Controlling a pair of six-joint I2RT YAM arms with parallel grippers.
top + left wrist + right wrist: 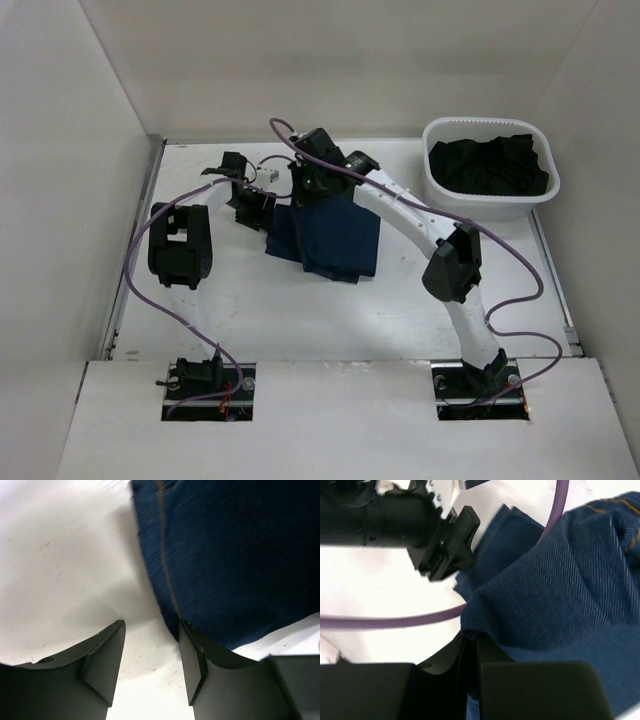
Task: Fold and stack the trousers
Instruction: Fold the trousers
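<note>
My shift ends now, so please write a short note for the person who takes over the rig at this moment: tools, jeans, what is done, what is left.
Left tool: open, empty, just beside an edge of the jeans.
Right tool: shut on a fold of the jeans at their far side.
Jeans: mid-table, bunched, seemingly folded over once.
White basket, far right: holds dark clothes.
Done: a rough first fold. Left: tidy it, finish folding, stack.
</note>
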